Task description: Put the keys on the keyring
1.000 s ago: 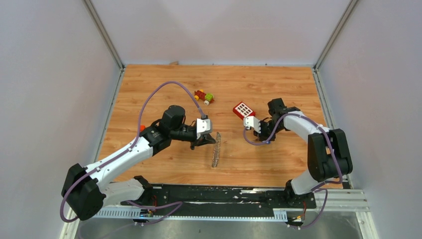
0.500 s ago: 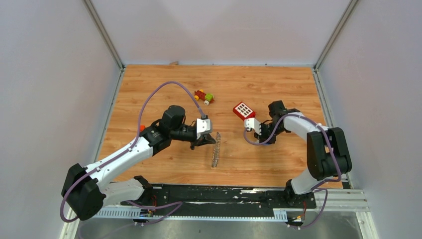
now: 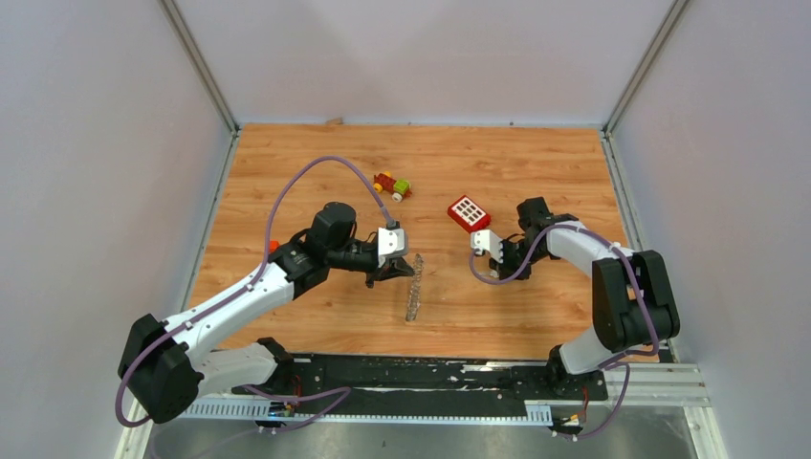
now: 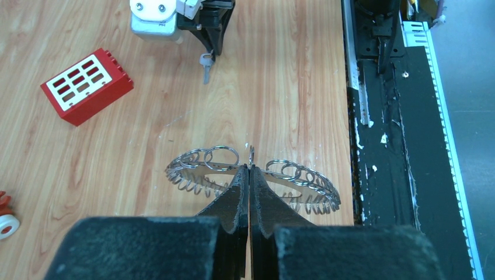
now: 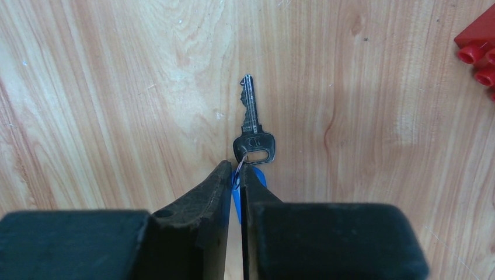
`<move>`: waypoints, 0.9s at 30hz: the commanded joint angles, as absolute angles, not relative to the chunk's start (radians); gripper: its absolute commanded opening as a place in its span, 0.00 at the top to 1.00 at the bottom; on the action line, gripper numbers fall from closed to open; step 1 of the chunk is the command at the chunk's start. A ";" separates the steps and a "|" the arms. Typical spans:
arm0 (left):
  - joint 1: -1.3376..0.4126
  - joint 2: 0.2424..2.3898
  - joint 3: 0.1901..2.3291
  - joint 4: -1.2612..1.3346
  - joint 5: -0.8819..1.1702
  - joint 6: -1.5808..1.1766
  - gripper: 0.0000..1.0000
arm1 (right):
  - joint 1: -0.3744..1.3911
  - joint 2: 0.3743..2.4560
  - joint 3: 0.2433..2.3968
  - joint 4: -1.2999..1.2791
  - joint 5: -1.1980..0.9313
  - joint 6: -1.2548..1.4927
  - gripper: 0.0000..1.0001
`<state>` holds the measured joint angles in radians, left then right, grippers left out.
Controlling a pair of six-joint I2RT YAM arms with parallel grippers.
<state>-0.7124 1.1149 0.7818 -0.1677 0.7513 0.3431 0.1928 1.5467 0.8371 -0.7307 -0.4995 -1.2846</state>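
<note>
The keyring (image 4: 198,166), a large metal ring fringed with small split rings, is held up above the wood (image 3: 415,287). My left gripper (image 4: 249,168) is shut on its near rim, fingers pressed together (image 3: 398,270). The keys (image 5: 252,125) are a dark metal key lying flat on the table with a blue tag (image 5: 258,175) on a small ring. That small ring sits in the narrow gap between my right gripper's (image 5: 235,170) tips, whose jaws stand slightly apart. From the left wrist view the key (image 4: 205,61) lies just under the right gripper (image 4: 211,45).
A red block with white squares (image 3: 469,212) lies just behind the right gripper (image 3: 475,258), and its corner shows in the right wrist view (image 5: 476,44). A small red-yellow-green toy (image 3: 392,185) sits farther back. The black rail (image 3: 440,368) runs along the near edge.
The right gripper has shifted slightly nearer and lower, and its jaws have parted a little around the key's ring. The left arm and keyring have not moved.
</note>
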 commanded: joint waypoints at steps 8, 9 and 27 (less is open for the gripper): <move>-0.716 1.109 0.816 -0.140 0.782 0.357 1.00 | 0.187 1.532 0.827 -0.697 -0.488 -1.286 0.93; -0.717 1.111 0.816 -0.140 0.782 0.357 1.00 | 0.187 1.532 0.828 -0.695 -0.488 -1.286 0.94; -0.717 1.111 0.813 -0.137 0.775 0.355 1.00 | 0.167 1.477 0.866 -0.769 -0.578 -1.288 1.00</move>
<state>-0.7124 1.1149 0.7818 -0.1677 0.7513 0.3431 0.1772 1.5341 0.8341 -0.7216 -0.4995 -1.2846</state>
